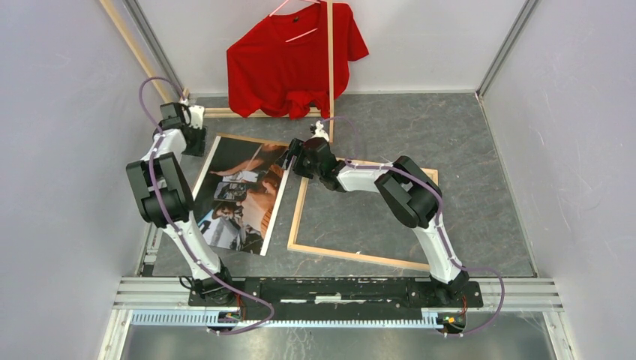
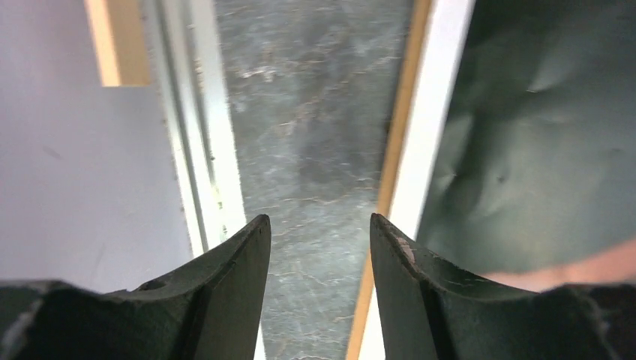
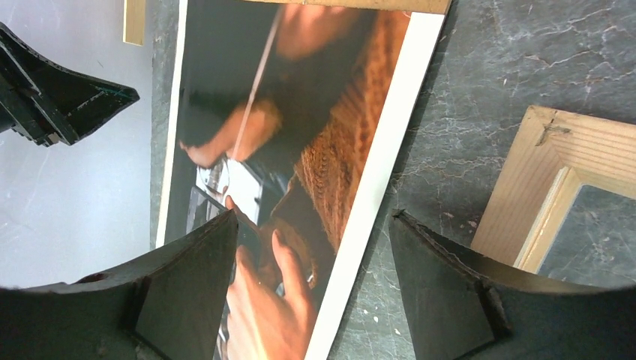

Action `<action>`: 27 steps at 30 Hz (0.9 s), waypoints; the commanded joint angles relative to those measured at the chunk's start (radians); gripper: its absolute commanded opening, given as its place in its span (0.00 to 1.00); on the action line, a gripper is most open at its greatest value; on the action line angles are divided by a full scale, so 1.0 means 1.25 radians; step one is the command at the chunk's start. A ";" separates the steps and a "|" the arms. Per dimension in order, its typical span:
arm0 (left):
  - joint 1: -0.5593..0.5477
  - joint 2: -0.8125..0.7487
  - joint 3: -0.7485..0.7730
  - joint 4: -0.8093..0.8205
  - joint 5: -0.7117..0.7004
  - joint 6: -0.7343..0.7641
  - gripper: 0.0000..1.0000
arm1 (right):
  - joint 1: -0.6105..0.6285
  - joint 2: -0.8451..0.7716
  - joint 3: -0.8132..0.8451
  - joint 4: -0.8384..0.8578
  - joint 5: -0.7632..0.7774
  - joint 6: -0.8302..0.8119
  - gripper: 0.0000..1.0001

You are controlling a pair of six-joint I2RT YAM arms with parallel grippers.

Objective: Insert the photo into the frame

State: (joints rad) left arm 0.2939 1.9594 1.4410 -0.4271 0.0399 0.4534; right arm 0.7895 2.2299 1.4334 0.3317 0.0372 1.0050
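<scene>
From above, the right arm (image 1: 405, 193) hides from you part of the far rail of the frame (image 1: 352, 256). In your left wrist view the photo (image 2: 540, 135) is a blurred dark patch cut off at the right edge. Your right wrist view catches only one frame corner.

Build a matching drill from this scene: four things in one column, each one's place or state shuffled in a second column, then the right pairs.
Things
1. photo
2. frame
3. red T-shirt
4. right gripper

Places or states
A. hangs at the back of the scene
B. open, jaws astride the photo's right edge
C. lies flat, picture side up, left of the frame
D. lies flat, bare wood up, right of the photo

Pairs: 1-C, 2-D, 3-A, 4-B
</scene>
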 commanded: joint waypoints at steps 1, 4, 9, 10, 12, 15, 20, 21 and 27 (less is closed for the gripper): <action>0.006 0.021 0.007 0.061 -0.071 -0.055 0.58 | -0.004 0.005 -0.028 -0.080 0.009 0.011 0.81; 0.000 0.042 -0.011 0.067 -0.080 -0.055 0.58 | -0.003 0.020 -0.013 -0.085 0.002 0.015 0.81; -0.021 0.030 -0.073 0.073 -0.045 -0.041 0.57 | -0.002 0.044 0.004 -0.083 -0.012 0.025 0.81; -0.024 0.027 -0.081 0.073 -0.039 -0.039 0.57 | 0.000 0.047 0.008 -0.083 -0.016 0.028 0.80; -0.032 0.027 -0.095 0.072 -0.036 -0.034 0.57 | 0.003 0.055 0.019 -0.080 -0.021 0.031 0.80; -0.037 0.034 -0.108 0.067 -0.036 -0.022 0.57 | 0.007 0.062 0.028 -0.066 -0.028 0.039 0.80; -0.041 0.045 -0.120 0.062 -0.045 -0.006 0.56 | 0.010 0.052 0.015 -0.033 -0.051 0.049 0.79; -0.041 0.046 -0.121 0.062 -0.047 -0.004 0.57 | 0.010 0.046 0.007 -0.020 -0.053 0.052 0.79; -0.044 0.049 -0.129 0.072 -0.082 0.012 0.56 | 0.012 0.011 0.032 -0.142 0.008 -0.001 0.78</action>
State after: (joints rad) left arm 0.2527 1.9869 1.3277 -0.3000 -0.0628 0.4313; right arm 0.7925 2.2593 1.4586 0.3519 -0.0135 1.0584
